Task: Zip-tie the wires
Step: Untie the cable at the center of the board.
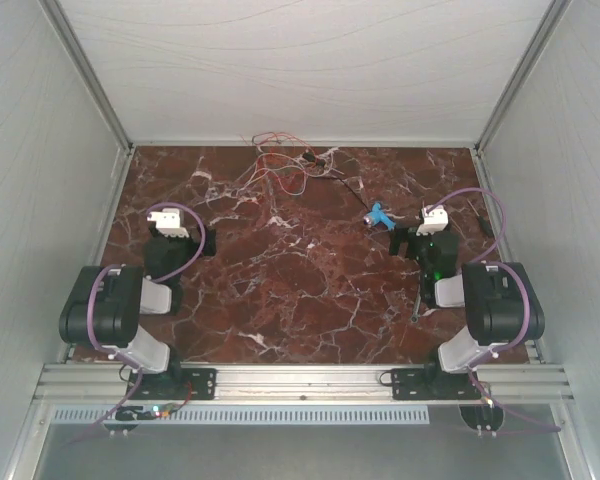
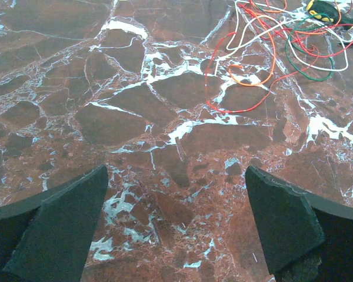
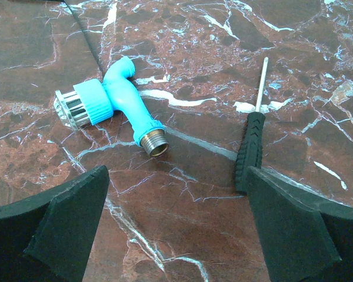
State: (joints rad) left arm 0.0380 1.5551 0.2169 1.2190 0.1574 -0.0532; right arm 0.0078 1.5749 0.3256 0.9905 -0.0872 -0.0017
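Left gripper [image 2: 176,171]: I am holding its jaws wide apart. Nothing is sitting between them, only the bare marble table [image 2: 76,117].
Right gripper [image 3: 176,171]: I am holding these jaws wide apart too, with nothing in them.
Just ahead of the right gripper: a blue pipe fitting [image 3: 120,100] is lying on the left. A screwdriver [image 3: 250,150] is lying on the right, its handle just beside the right finger.
Zip tie [image 3: 85,36]: I am taking the thin black strip past the blue fitting for it, though it is too thin to be sure. It is lying flat, ahead and to the left of the right gripper. Its long way is running away from me and leaning left.
Wires [image 2: 270,47]: they are lying in a loose tangle at the far middle of the table. That is ahead and to the right of the left gripper, well apart from it.
Nearer arm: I am judging the left arm nearer the wires and the right arm nearer the zip tie.
Next move: I am thinking the right arm should go left, past the fitting, and come down across the strip's thin side, not along its length.
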